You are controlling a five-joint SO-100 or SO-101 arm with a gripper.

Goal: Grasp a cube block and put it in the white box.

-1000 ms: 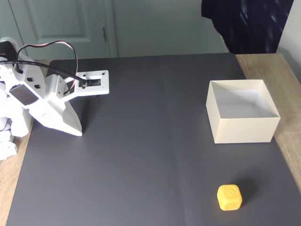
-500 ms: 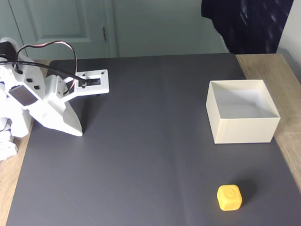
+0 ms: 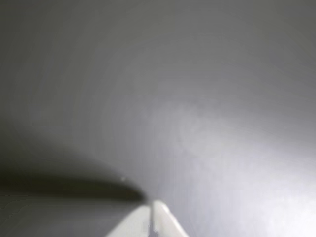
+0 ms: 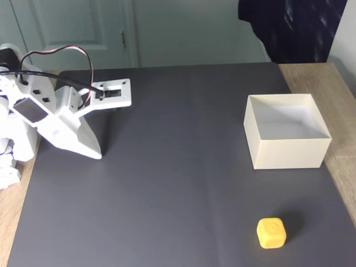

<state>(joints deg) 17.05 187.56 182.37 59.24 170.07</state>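
Wrist view: the hand enters from the bottom edge, two white fingertips pressed together w/ just a thin dark line between them, so closed, nothing held. The tips point at bare dark mat. A long dark shadow runs left from the tips. Pic is soft and blurry, w/ a bright patch toward lower right.

Fixed view: white arm sits at the left edge of the desk, folded low, red and black wires looping over it. The hand points down at the mat, tip at or just above its surface, near the mat's left side; looks closed here too, empty. Cube block, yellow, faint round mark on top, lies on the mat near the bottom edge, right of centre, well apart from the hand. White box stands upright on the mat at the right, open top, white inside w/ nothing in it. Cube is in front of the box, near but not touching. Behind: pale door, dark cloth top right.
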